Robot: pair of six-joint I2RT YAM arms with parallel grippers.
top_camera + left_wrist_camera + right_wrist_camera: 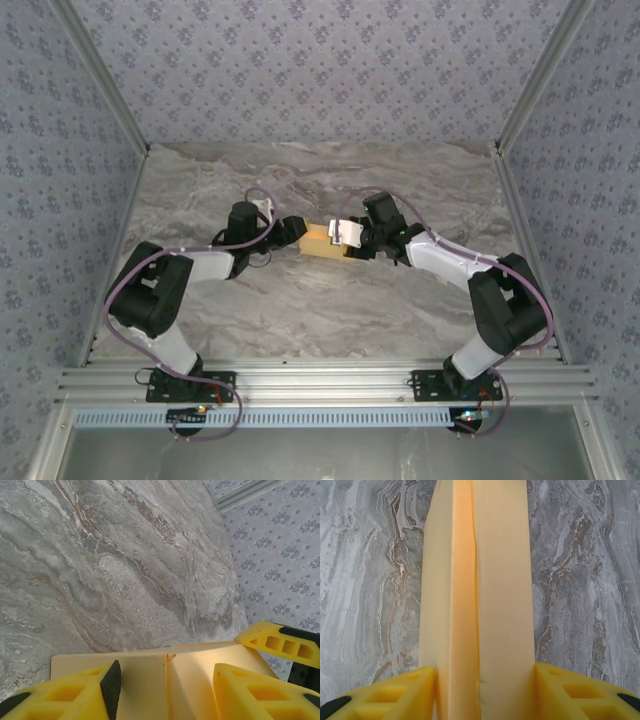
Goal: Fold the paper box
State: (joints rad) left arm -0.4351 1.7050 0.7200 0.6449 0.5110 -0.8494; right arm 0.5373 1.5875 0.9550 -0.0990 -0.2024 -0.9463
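Jaws on my right gripper [482,675] are closed on the paper box [480,580], one yellow finger pressed to each side of its near end. From that wrist the box runs straight away from me, two yellow-orange panels meeting along a long crease down the middle.

Over on the other side, my left gripper [167,675] has its jaws apart, straddling the box's opposite end, with a crease running up between them. The card spreads wider than the gap and passes behind one finger, so I cannot tell whether those jaws are pinching it or merely sitting over it. Just past the card's far corner in that view, a finger [277,642] of my right gripper shows.

From above, the box sits between the two grippers, near the middle of the marbled grey tabletop [300,320], both arms bent inward to meet at it. Whether it rests on the surface or is lifted, I cannot tell. Patterned walls [320,60] close in three sides.
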